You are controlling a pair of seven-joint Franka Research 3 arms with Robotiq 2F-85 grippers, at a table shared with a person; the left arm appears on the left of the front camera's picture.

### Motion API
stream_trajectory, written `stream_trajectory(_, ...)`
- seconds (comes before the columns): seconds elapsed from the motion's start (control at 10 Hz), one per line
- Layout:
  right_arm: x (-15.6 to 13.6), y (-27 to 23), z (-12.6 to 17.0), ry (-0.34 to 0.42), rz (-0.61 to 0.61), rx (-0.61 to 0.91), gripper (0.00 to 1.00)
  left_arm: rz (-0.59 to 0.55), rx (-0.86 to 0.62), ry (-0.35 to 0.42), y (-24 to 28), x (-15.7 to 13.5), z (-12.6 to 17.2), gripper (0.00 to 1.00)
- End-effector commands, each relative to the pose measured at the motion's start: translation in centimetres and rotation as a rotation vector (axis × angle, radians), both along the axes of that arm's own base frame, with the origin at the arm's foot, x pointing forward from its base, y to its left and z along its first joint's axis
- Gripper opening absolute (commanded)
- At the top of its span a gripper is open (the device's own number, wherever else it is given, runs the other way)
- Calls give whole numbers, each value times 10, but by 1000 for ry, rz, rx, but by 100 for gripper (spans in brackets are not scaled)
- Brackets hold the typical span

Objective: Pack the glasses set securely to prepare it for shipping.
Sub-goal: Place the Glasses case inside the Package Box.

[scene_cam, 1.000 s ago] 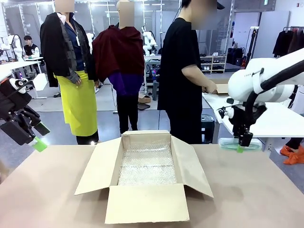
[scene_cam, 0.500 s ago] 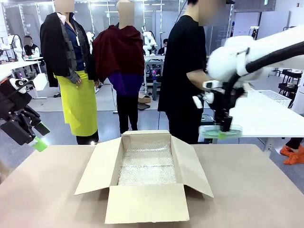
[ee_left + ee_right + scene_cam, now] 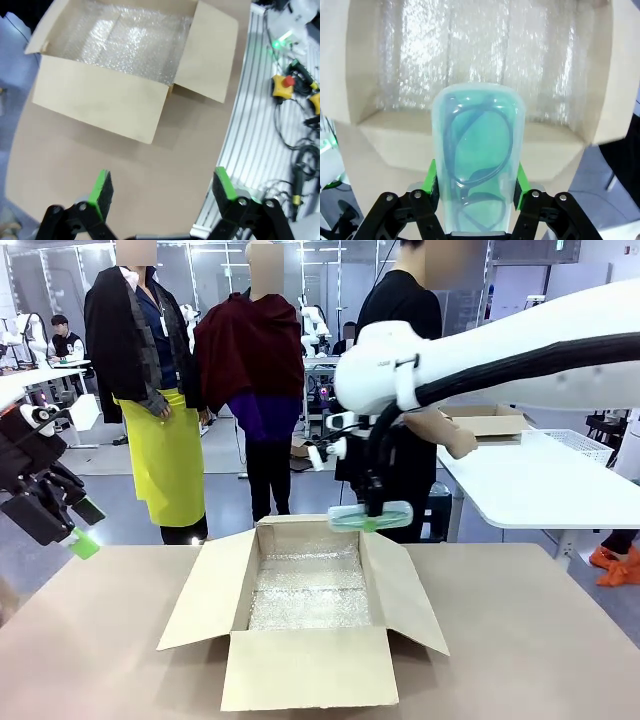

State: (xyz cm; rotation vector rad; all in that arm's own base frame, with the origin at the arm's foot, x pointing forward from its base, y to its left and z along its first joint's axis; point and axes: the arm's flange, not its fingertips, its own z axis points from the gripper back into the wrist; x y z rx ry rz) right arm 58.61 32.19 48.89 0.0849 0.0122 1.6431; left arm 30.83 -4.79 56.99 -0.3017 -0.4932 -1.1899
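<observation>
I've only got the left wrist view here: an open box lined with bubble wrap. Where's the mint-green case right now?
Observer: The right gripper is shut on the mint-green case, pads on its long sides.
Operator: Over the box yet?
Observer: In the front view it hangs above the cardboard box's far right corner, not lowered inside.
Operator: Glasses inside it?
Observer: Yes, dark-framed eyeglasses show through the case.
</observation>
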Motion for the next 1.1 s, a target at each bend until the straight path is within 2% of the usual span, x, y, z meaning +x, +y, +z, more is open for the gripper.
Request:
stream_trajectory(0.0, 23, 51, 2, 11, 6, -37, 39, -20, -5, -4, 3, 0, 1, 100)
stream_trajectory(0.2, 40, 86, -25, 22, 12, -22, 39, -20, -5, -4, 3, 0, 1, 100)
stream_trajectory(0.4, 55, 110, -67, 46, 22, 16, 39, -20, -5, -4, 3, 0, 1, 100)
stream_trajectory(0.6, 70, 119, -115, 44, 28, 2, 39, -20, -5, -4, 3, 0, 1, 100)
stream_trajectory(0.7, 76, 117, -130, 46, 11, 3, 39, -20, -5, -4, 3, 0, 1, 100)
stream_trajectory(0.8, 78, 118, -136, 18, 9, -25, 39, -20, -5, -4, 3, 0, 1, 100)
stream_trajectory(1.0, 81, 116, -144, 44, 11, -3, 39, -20, -5, -4, 3, 0, 1, 100)
